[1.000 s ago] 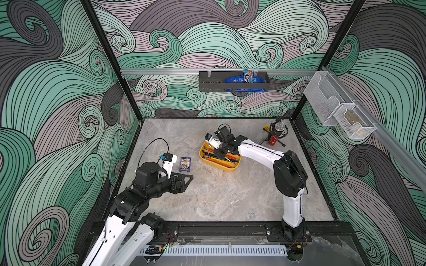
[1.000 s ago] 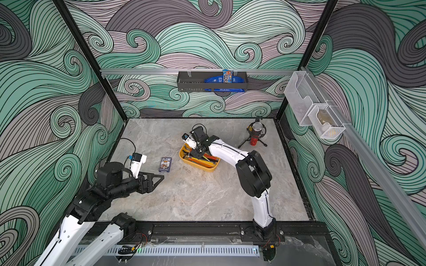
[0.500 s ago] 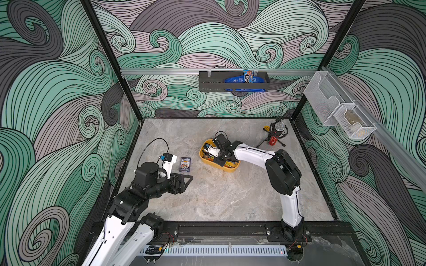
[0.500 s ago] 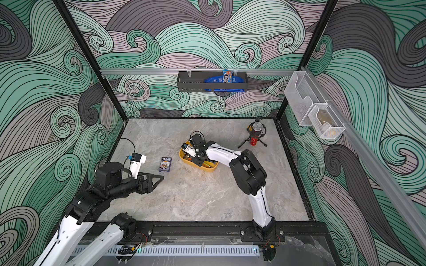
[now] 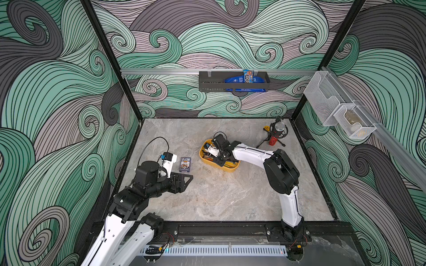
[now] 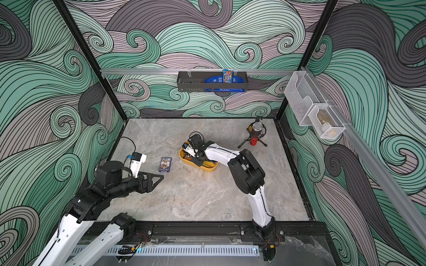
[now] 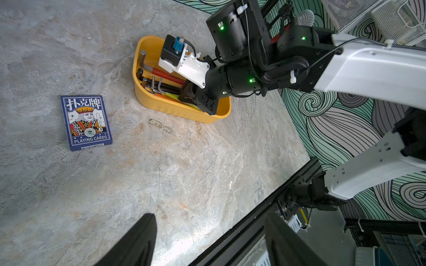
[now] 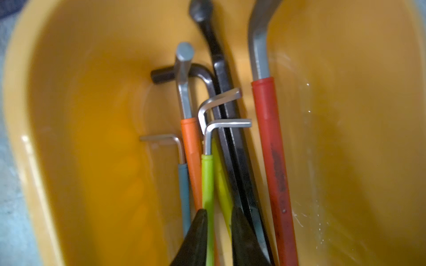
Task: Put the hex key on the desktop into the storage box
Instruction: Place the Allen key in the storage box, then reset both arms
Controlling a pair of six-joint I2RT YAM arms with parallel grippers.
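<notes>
Finding: a robotics lab test cell, not a home or shop. The desktop (image 5: 207,202) is closed in on three sides by wave-printed panels (image 5: 46,115) set in black frame posts (image 5: 111,57). A left arm (image 5: 110,232) and a right arm (image 5: 289,202) are bolted along its front edge, beside a slotted cable duct (image 5: 214,249). Aluminium rails carry a rack (image 5: 212,83) on the back panel and mesh baskets (image 5: 322,96) on the right panel. The props are few and unrelated: cards (image 5: 185,164), a microphone and a yellow tray of hex keys.
</notes>
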